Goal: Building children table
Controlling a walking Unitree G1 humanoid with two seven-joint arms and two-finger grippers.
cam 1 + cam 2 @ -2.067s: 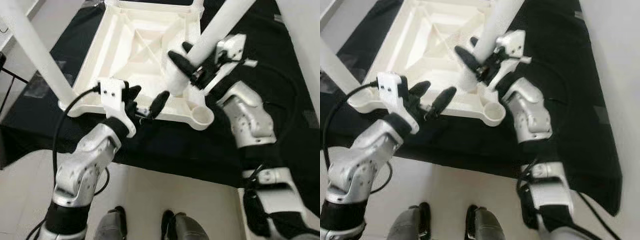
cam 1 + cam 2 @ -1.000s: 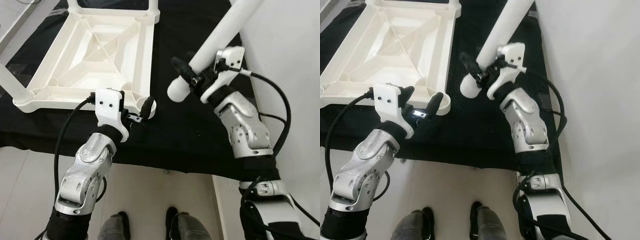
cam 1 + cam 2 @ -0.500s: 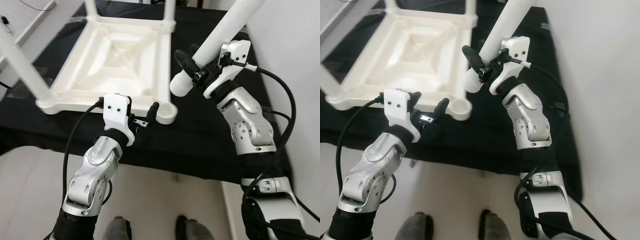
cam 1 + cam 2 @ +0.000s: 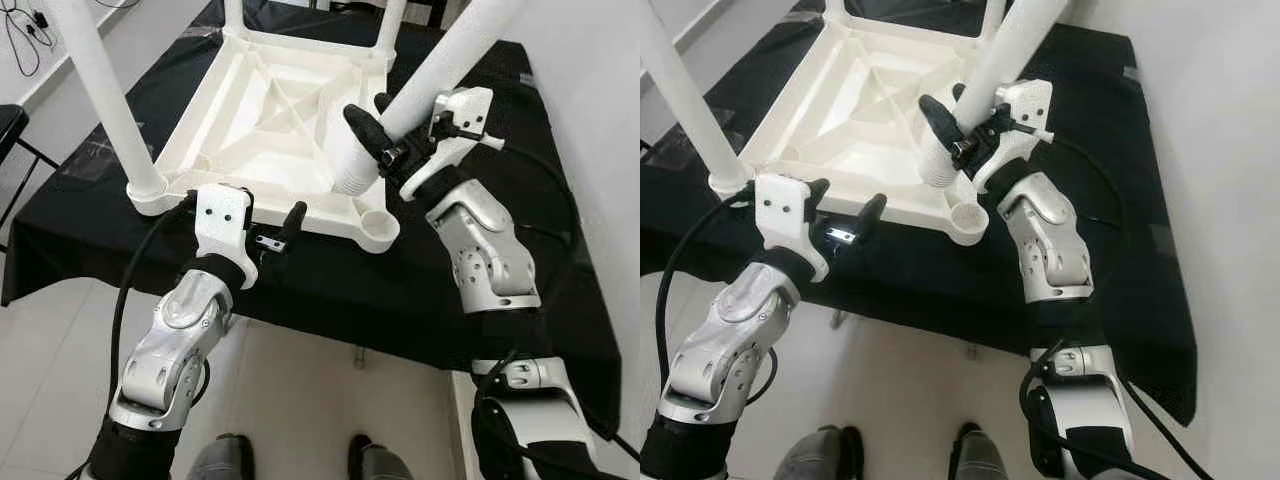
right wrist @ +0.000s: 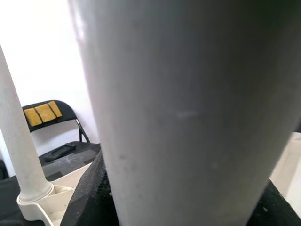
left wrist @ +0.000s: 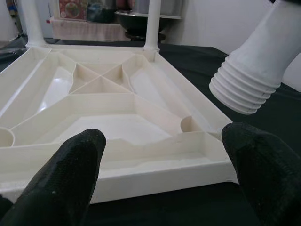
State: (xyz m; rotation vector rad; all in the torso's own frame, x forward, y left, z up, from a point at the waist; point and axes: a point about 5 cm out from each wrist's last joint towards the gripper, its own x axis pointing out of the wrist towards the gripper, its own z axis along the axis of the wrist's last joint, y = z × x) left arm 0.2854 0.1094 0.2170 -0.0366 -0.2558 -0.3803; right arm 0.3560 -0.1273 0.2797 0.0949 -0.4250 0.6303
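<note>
Tabletop [image 4: 270, 120] lies upside down on black cloth [image 4: 520, 270] before you. Your right gripper [image 4: 385, 135] clamps loose leg [image 4: 430, 75], threaded end above empty corner socket [image 4: 378, 228]. Left gripper [image 4: 270, 225] spread wide, holding nothing, at near edge.

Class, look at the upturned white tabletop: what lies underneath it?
The tabletop lies upside down on a black cloth, which shows all round its rim. Whatever the cloth covers is hidden. The right gripper holds a white leg above it.
</note>
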